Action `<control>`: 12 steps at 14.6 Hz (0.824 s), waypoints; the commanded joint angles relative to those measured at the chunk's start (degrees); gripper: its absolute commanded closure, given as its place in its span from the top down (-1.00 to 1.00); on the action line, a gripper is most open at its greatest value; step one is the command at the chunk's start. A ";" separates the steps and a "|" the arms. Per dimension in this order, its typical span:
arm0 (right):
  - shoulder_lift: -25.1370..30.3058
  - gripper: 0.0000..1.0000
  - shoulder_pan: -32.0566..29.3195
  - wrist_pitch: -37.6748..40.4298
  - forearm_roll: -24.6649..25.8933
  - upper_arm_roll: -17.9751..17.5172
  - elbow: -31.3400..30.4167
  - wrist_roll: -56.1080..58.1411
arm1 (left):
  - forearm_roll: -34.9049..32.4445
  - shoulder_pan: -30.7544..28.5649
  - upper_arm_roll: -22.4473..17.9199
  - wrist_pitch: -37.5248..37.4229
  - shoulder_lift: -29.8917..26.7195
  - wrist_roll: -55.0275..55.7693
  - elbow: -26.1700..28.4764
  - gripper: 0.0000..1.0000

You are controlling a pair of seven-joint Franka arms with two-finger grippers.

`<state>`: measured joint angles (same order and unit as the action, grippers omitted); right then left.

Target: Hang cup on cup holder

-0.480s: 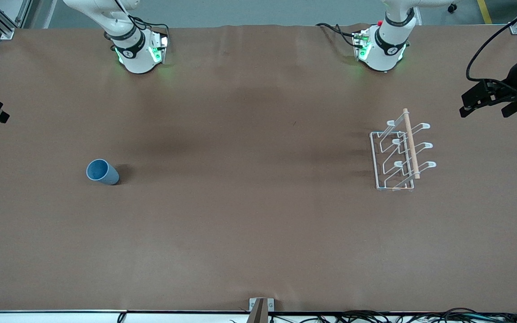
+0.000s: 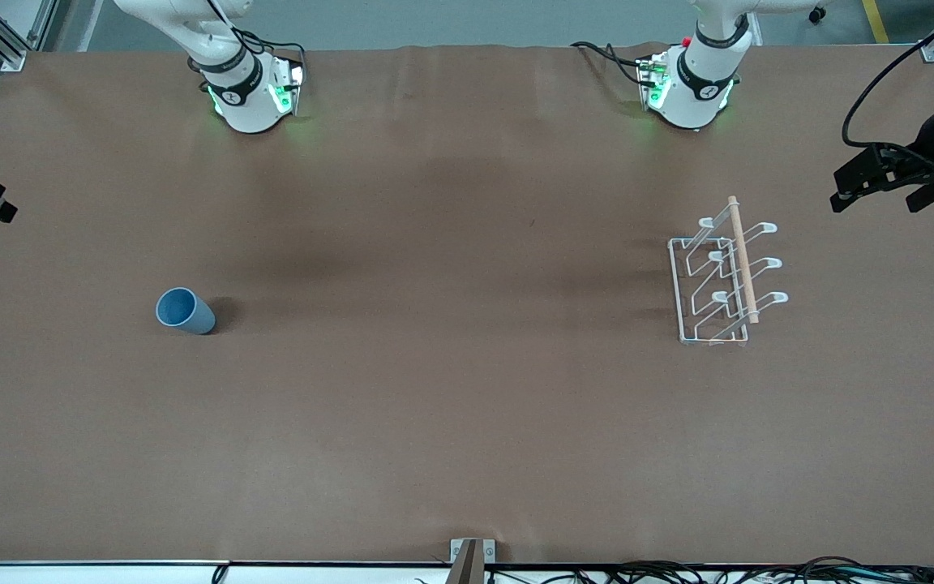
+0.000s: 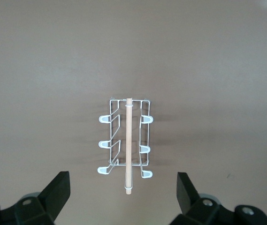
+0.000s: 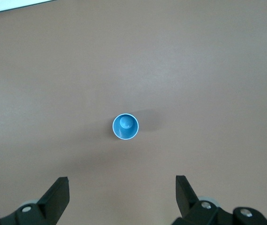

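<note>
Front view: the cup (image 2: 184, 311) stands upright, mouth up, toward the right arm's end of the table (image 2: 451, 389), bare cloth all round; the cup holder (image 2: 718, 280) sits toward the left arm's end, its wooden rod (image 2: 743, 259) running from the bases toward the camera. Left wrist view: the left gripper (image 3: 123, 197) hangs wide open, empty, above the holder. Right wrist view: the right gripper (image 4: 122, 194) hangs wide open, empty, above the cup.
</note>
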<state>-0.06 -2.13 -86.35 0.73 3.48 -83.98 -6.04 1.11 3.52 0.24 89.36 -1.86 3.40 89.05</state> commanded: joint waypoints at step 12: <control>0.68 1.00 -0.33 -16.44 -0.91 -0.40 -24.62 3.23 | 0.12 -0.26 -0.07 -0.06 -0.17 -0.33 0.07 1.00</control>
<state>-0.87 -2.09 -97.13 0.69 3.28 -102.04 -3.83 1.11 3.47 0.18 89.36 -1.83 3.40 89.06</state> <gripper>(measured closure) 0.000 0.000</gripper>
